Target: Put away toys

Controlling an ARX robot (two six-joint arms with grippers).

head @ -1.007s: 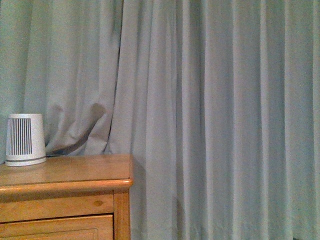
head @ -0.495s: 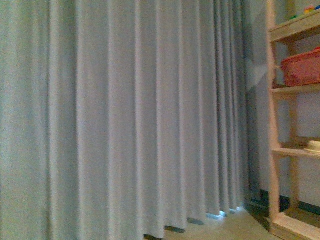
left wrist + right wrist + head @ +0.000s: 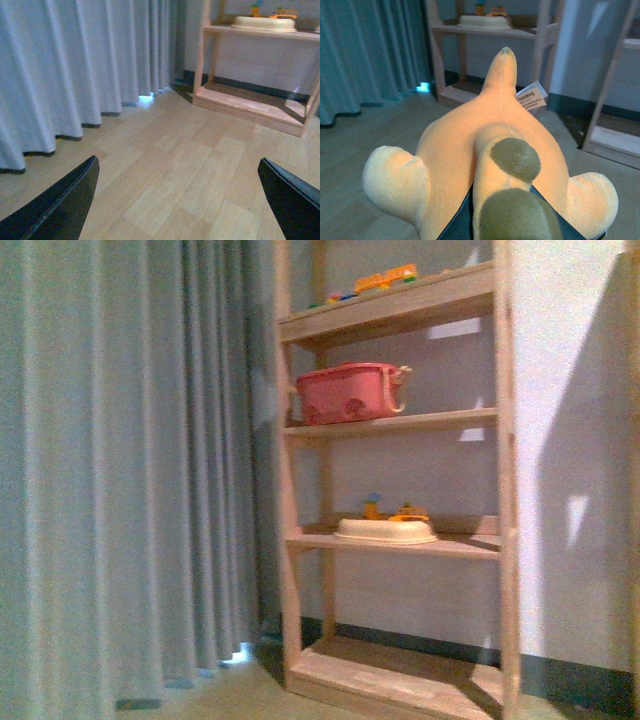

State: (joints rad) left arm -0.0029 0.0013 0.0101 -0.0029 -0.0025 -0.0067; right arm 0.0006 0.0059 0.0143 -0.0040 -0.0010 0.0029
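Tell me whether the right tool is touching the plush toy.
Touching. The right wrist view shows the plush toy wedged between the dark fingers of the right tool, with its fabric pressed against both and no gap.

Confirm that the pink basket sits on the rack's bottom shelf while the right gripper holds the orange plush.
Wrong on the shelf: the front view shows the pink basket on the second shelf from the top of the rack. The right gripper does hold the orange plush.

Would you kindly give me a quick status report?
Left gripper open, empty. Right gripper shut on plush toy. Wooden shelf ahead; bare floor between.
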